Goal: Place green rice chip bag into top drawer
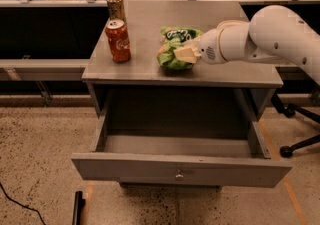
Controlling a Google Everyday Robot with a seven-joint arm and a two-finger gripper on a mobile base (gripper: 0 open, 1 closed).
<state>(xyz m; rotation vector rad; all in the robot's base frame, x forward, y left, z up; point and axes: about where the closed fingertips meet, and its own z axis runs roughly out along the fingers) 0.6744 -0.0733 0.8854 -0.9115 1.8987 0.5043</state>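
Note:
The green rice chip bag (173,50) is crinkled light green with a dark green-and-white logo on its far side. It is at the front middle of the cabinet top (220,71), right at its edge. My gripper (184,54) comes in from the right on a white arm and is shut on the bag's right side. The top drawer (125,166) is pulled out below, wide and grey with a small round knob (178,174). Its inside shows nothing in it.
A red soda can (118,40) stands at the cabinet top's left, with a second, brownish can (115,5) behind it. A wooden desk runs behind the cabinet. Black chair legs (300,145) are on the floor at the right. A dark object (77,208) lies on the floor at lower left.

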